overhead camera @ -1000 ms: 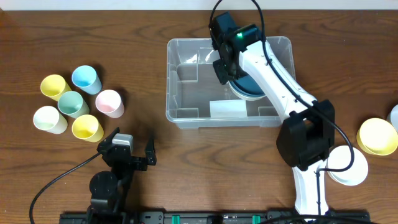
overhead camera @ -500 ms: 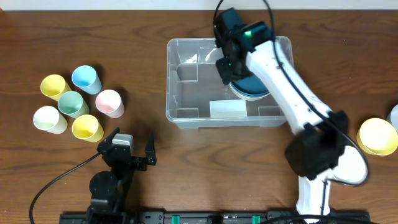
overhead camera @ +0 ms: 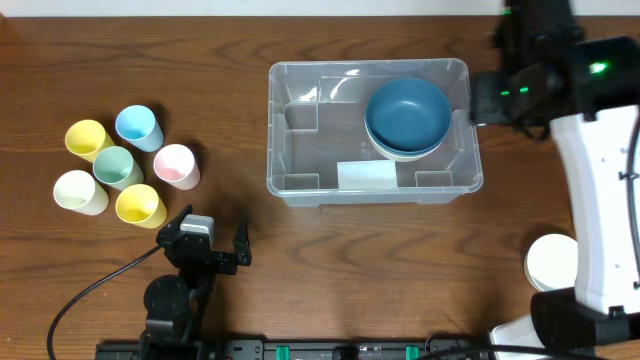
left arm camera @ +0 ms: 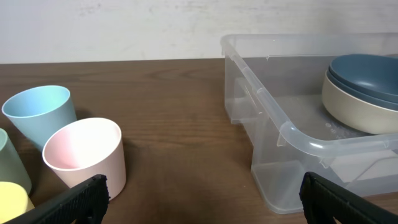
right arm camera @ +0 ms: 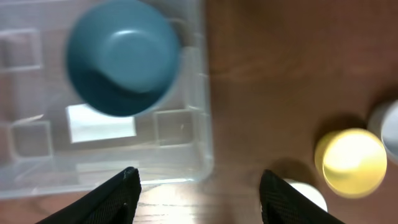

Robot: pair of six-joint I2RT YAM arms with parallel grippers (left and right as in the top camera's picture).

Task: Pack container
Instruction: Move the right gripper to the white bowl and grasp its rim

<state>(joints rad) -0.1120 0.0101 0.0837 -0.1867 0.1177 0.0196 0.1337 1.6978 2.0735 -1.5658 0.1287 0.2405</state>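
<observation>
**Overhead.** The container [overhead camera: 278, 150] is a clear plastic rectangle with rounded corners and a rimmed lip. It sits on the dark, wood-grained table [overhead camera: 300, 290], near the middle of the far edge. A flat white label [overhead camera: 367, 175] shows at its near wall. In its right half lies a smooth, round blue bowl [overhead camera: 407, 112], nested on another bowl.

Toward the table's left edge, six plain tapered cups stand in a tight cluster:
- a yellow cup [overhead camera: 88, 140]
- a blue cup [overhead camera: 138, 127]
- a green cup [overhead camera: 118, 167]
- a pink cup [overhead camera: 177, 166]
- a cream cup [overhead camera: 80, 192]
- a second yellow cup [overhead camera: 140, 206]

The left fingers [overhead camera: 241, 246] rest by the near edge, spread wide with nothing between them. The white-shelled right arm [overhead camera: 590, 150] reaches over the far right corner, just beside the container's right wall.

**Left wrist.** The container [left arm camera: 273, 134] shows a translucent corner and a moulded rim. Inside, the blue bowl [left arm camera: 367, 71] sits stacked in a matte cream bowl [left arm camera: 351, 115]. The pink cup [left arm camera: 84, 155] and blue cup [left arm camera: 40, 112] stand upright, well apart from it. The black left fingers [left arm camera: 81, 198] sit at the bottom corners, set wide.

**Right wrist.** The view is blurred. The container [right arm camera: 204, 112] fills the left side and holds the blue bowl [right arm camera: 121, 59], with the label [right arm camera: 101, 122] near it. A round yellow bowl [right arm camera: 351, 163] sits on bare wood to the right. The dark right fingers [right arm camera: 121, 194] are parted, with nothing held between them.
</observation>
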